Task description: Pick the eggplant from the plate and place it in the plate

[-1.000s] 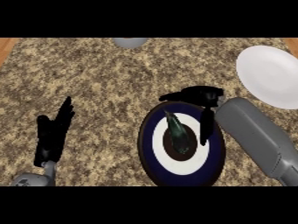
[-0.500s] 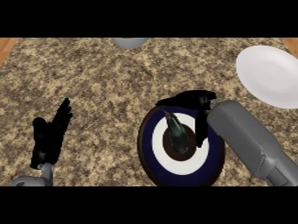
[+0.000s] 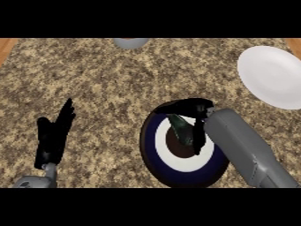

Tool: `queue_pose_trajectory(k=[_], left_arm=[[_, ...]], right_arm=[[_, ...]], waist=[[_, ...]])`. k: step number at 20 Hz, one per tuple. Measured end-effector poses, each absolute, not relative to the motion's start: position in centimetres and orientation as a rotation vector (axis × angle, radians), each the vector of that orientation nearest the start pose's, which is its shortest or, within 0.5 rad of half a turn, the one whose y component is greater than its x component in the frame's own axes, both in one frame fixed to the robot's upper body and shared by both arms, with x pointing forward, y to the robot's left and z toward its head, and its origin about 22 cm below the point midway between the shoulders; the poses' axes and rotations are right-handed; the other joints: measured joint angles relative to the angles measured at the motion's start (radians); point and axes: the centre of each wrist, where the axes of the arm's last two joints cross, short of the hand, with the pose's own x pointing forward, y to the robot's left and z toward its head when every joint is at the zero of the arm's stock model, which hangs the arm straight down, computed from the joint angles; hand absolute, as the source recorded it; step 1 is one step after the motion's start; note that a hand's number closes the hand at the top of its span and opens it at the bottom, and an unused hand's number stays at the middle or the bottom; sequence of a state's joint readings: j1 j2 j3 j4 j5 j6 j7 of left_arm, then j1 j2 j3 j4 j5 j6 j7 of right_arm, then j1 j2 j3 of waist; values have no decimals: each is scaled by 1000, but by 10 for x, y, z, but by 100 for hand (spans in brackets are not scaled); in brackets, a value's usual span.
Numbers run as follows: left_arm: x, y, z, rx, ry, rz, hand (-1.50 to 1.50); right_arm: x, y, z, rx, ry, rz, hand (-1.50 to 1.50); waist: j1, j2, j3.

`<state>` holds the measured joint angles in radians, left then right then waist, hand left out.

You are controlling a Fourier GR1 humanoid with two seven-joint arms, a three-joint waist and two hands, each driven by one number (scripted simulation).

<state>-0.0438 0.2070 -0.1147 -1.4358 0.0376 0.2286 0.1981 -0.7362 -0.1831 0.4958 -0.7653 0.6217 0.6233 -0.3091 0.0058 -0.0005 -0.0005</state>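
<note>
Eggplant (image 3: 181, 131) lies on the dark-rimmed plate (image 3: 154, 150); the right hand (image 3: 193, 108) has dropped closer, fingers curling just over it, not yet gripping.

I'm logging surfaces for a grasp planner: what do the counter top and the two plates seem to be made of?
Counter top: probably granite or similar stone, from its brown speckled grain, with a matte look. White plate: plain and smooth, likely glazed ceramic. Dark blue plate under the eggplant: white and brown rings, smooth, probably ceramic too.
</note>
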Motion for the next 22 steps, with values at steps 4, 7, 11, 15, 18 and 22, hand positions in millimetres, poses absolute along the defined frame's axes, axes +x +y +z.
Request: queue_pose_trajectory(k=[4,7,11,15,18,22], left_arm=[[251,243,-11,245,-1282,-31,0],[252,249,-8,247,-1287,-33,0],[248,254,-7,241,-1284,-35,0],[251,252,-6,246,-1292,-35,0],[252,253,-6,245,-1287,-40,0],[250,251,-9,249,-1280,-29,0]], right_arm=[[378,-135,6,179,-1080,1745,150],[380,-133,7,165,-1116,1770,150],[382,-132,4,152,-1186,1782,150],[382,-134,2,123,-1240,1785,150],[387,-139,2,62,-1295,1742,150],[392,-185,5,-146,-1369,1627,150]], waist=[[1,-2,-1],[2,-3,-1],[3,-3,-1],[3,-3,0],[4,-1,0],[-5,-1,1]])
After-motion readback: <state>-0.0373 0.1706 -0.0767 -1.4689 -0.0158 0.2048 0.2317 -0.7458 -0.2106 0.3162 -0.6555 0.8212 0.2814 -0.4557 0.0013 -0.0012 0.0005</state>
